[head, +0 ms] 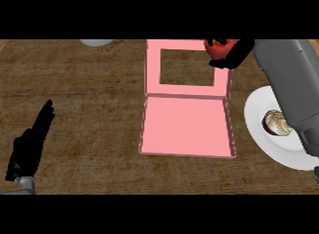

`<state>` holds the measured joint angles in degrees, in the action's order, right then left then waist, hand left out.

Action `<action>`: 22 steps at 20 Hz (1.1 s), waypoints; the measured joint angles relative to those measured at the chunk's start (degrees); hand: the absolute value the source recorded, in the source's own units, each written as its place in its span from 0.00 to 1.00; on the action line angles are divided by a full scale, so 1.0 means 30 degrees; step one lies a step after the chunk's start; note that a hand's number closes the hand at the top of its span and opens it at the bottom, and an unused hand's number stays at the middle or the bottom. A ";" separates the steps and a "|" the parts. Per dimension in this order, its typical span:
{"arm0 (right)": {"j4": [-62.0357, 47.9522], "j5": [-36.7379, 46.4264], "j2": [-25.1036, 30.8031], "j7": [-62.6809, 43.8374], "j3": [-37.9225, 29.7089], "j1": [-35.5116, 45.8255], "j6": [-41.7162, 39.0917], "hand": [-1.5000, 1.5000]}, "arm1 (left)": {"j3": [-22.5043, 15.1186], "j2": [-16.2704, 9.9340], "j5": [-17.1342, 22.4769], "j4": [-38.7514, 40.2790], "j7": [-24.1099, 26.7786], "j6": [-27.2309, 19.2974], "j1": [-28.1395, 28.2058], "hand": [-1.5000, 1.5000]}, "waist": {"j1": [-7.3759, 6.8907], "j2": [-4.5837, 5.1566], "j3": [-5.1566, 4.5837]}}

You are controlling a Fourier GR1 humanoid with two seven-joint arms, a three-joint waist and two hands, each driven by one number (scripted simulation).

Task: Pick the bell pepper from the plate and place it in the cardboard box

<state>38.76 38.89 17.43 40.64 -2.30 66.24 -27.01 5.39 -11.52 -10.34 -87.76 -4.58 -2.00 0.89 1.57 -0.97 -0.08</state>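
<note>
The right robot hand [231, 54] is up at the far right corner of the pink box [187, 125], fingers curled around the red bell pepper [218, 48], so the pickup part looks done and we're in the carry-and-drop stage. The pepper sits right over the box's right rim, at the open far section rather than above the shallow pink tray nearer the robot. I'd say the next move needs a shift leftward and back toward the robot so the pepper hangs over the near tray, then the fingers let go. The white plate [262, 137] is off to the right of the box, mostly under the grey forearm, with some brownish round thing [276, 123] on it that I can't identify. The left robot hand [28, 148] is just parked at the lower left of the tabletop [87, 100], fingers straight, holding nothing. No brand names, labels or writing anywhere that I can read, and the box is plain pink.
</note>
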 measured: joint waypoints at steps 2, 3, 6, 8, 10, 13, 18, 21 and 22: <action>0.1290 -0.0126 -0.0916 -0.1137 0.0596 -0.0638 -0.0346 1.00 | -0.0087 0.0074 -0.0085 -0.0163 -0.0086 -0.0048 0.0083 0.50 | 0.0031 -0.0017 0.0007; 0.2041 -0.0149 -0.1236 -0.1622 0.0922 -0.1076 -0.0553 1.00 | -0.0128 0.0144 -0.0165 -0.0190 0.0107 -0.0125 0.0255 0.50 | 0.0022 -0.0010 0.0007; 0.3852 -0.0004 -0.2310 -0.3315 0.1845 -0.2037 -0.1050 1.00 | -0.0285 0.0277 -0.0301 -0.0219 0.0093 -0.0162 0.0132 0.50 | -0.0103 0.0069 0.0012; 0.5087 0.0260 -0.2946 -0.4248 0.2500 -0.3046 -0.1222 1.00 | -0.0410 0.0424 -0.0417 -0.0243 0.0079 -0.0237 0.0061 0.50 | -0.0172 0.0117 0.0015; 0.5783 0.0371 -0.3680 -0.5429 0.2799 -0.3815 -0.1290 0.00 | -0.0607 0.0610 -0.0591 -0.0138 0.0254 -0.0312 0.0099 0.50 | -0.0264 0.0165 0.0018; 0.6474 0.0534 -0.4705 -0.6959 0.3206 -0.4680 -0.1281 0.00 | -0.0398 0.0356 -0.0293 -0.0680 -0.0391 0.0086 -0.0134 0.50 | -0.0415 0.0223 0.0022; 0.7152 0.0167 -0.5391 -0.7487 0.3350 -0.5989 -0.1273 0.00 | -0.0538 0.0681 -0.0516 -0.0588 -0.0168 -0.0016 -0.0028 0.50 | -0.0552 0.0290 0.0025; 0.7078 -0.1756 -0.5606 -0.8123 0.2968 -0.6110 -0.0852 0.00 | -0.0554 0.0641 -0.0652 -0.0401 -0.0300 -0.0001 -0.0350 0.50 | -0.0636 0.0316 0.0026; 0.6967 -0.2450 -0.5649 -0.8332 0.2495 -0.6019 -0.0724 0.00 | -0.0622 0.0762 -0.0706 -0.0202 -0.0065 -0.0069 -0.0362 0.50 | -0.0652 0.0330 0.0026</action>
<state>59.66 31.54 0.48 15.64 5.18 48.18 -29.18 3.52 -9.23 -12.46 -88.36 -4.78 -2.20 -0.20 -0.39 0.02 -0.01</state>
